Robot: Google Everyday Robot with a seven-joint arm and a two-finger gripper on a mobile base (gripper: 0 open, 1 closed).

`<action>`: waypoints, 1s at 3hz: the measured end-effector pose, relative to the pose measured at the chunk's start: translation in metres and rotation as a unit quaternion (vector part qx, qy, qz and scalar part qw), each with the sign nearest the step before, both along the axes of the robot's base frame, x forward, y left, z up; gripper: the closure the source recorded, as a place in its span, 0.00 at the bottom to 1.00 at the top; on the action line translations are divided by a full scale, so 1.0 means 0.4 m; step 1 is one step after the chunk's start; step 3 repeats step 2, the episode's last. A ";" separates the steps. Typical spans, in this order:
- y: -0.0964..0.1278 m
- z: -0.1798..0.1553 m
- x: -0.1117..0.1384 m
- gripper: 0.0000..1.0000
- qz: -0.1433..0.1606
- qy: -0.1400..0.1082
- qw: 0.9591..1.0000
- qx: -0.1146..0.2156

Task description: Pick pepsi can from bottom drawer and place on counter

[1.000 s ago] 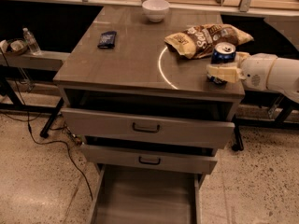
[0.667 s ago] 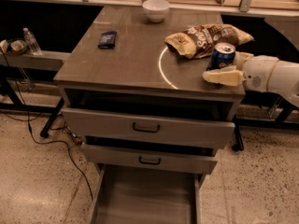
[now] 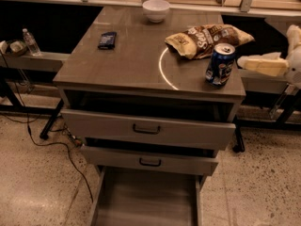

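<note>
The counter (image 3: 131,60) takes up the middle of the scene, a wide grey-brown top with a thin white arc (image 3: 162,69) curving across its right half. Below it three drawers stand stepped outward: the top drawer (image 3: 148,128) and the middle drawer (image 3: 150,161), each with a dark handle, and the bottom drawer (image 3: 146,201) pulled out furthest, a flat tray down near the floor. The gripper (image 3: 244,62) hangs off the counter's right edge, pale and pointing left toward the can, apart from it and holding nothing; it is spread fully open. A crumpled chip bag (image 3: 207,39) lies at the right rear of the top, and a white bowl (image 3: 156,9) sits at the back edge. The pepsi can (image 3: 220,64) stands upright on the counter near its front right corner, just right of the arc and just in front of the bag. A small dark packet (image 3: 107,40) lies toward the left. Off to the far left, a water bottle (image 3: 31,41) stands on a low shelf.
</note>
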State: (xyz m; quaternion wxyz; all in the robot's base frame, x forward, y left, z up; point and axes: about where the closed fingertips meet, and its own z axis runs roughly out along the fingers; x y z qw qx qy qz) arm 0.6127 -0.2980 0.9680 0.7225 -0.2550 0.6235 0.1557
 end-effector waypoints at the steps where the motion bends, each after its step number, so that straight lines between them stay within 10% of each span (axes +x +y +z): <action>1: -0.132 0.171 -0.111 0.00 -0.056 -0.101 0.993 0.008; 2: -0.129 0.263 -0.162 0.00 -0.064 -0.153 0.986 -0.003; 3: -0.129 0.263 -0.162 0.00 -0.064 -0.153 0.986 -0.003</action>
